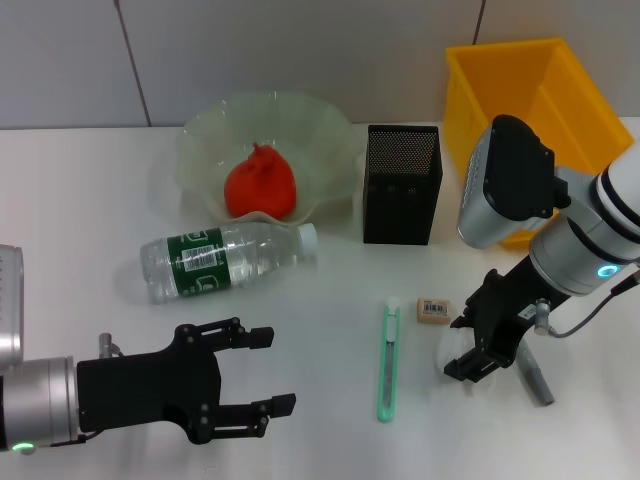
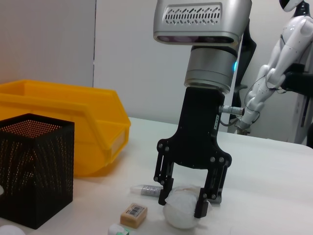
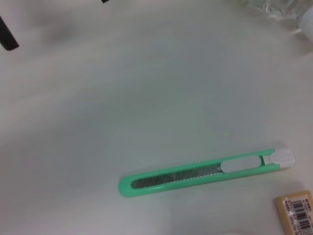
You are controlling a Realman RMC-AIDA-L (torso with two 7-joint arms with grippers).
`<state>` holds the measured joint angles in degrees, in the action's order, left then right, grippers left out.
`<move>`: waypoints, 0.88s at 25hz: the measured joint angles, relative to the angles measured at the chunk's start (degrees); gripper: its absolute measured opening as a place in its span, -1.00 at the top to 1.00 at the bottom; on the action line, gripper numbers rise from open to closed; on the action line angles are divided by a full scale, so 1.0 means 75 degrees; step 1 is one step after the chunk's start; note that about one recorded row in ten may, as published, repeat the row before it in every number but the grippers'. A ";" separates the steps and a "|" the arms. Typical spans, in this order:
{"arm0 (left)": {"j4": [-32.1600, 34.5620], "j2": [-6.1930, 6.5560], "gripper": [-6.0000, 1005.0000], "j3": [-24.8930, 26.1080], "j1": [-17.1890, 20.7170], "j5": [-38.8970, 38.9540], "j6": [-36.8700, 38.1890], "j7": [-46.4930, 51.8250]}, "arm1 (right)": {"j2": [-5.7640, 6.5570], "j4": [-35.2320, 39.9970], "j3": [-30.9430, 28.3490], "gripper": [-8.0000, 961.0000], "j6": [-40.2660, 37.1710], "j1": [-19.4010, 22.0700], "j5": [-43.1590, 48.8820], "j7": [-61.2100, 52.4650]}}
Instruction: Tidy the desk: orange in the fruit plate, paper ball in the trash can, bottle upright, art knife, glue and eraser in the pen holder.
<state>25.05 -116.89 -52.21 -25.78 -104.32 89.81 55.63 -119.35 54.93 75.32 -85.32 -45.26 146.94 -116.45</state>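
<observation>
My right gripper (image 1: 470, 345) stands over the white paper ball (image 2: 182, 216) on the table; in the left wrist view (image 2: 183, 203) its fingers press both sides of the ball. A grey glue stick (image 1: 536, 376) lies just beside it. A green art knife (image 1: 389, 360) and an eraser (image 1: 434, 310) lie in the middle; both also show in the right wrist view, knife (image 3: 205, 171) and eraser (image 3: 296, 215). The orange (image 1: 260, 185) sits in the pale green fruit plate (image 1: 330, 135). The bottle (image 1: 225, 258) lies on its side. My left gripper (image 1: 262, 370) is open and empty at the front left.
A black mesh pen holder (image 1: 402, 185) stands behind the knife. A yellow bin (image 1: 530, 100) stands at the back right, behind my right arm. The pen holder (image 2: 34, 171) and bin (image 2: 73, 122) also show in the left wrist view.
</observation>
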 joint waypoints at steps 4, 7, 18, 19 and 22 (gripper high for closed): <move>0.0000 0.0006 -0.58 0.0000 0.0014 0.0000 0.0001 0.0000 | 0.0000 0.0006 0.0000 -0.15 -0.0019 0.0000 0.0000 -0.0040; 0.0000 0.0010 -0.58 0.0000 0.0030 0.0000 -0.0004 0.0000 | 0.0000 0.0073 -0.0026 -0.15 -0.0059 0.0000 0.0000 -0.0069; -0.0001 0.0007 -0.58 0.0066 0.0100 0.0008 -0.0097 -0.0021 | 0.0009 0.0845 -0.0579 -0.15 -0.0654 0.0117 -0.0159 -0.0192; -0.0001 0.0007 -0.58 0.0066 0.0100 0.0008 -0.0097 -0.0021 | 0.0015 0.0907 -0.0735 -0.15 -0.0747 0.0118 -0.0219 -0.0192; -0.0001 -0.0016 -0.58 0.0140 0.0166 0.0060 -0.0155 -0.0058 | 0.0047 0.1055 -0.1242 -0.15 -0.1011 0.0134 -0.0469 -0.0135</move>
<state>25.04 -117.01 -51.16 -24.53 -103.87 88.65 55.20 -119.00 62.84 66.01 -92.90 -44.26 143.43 -117.47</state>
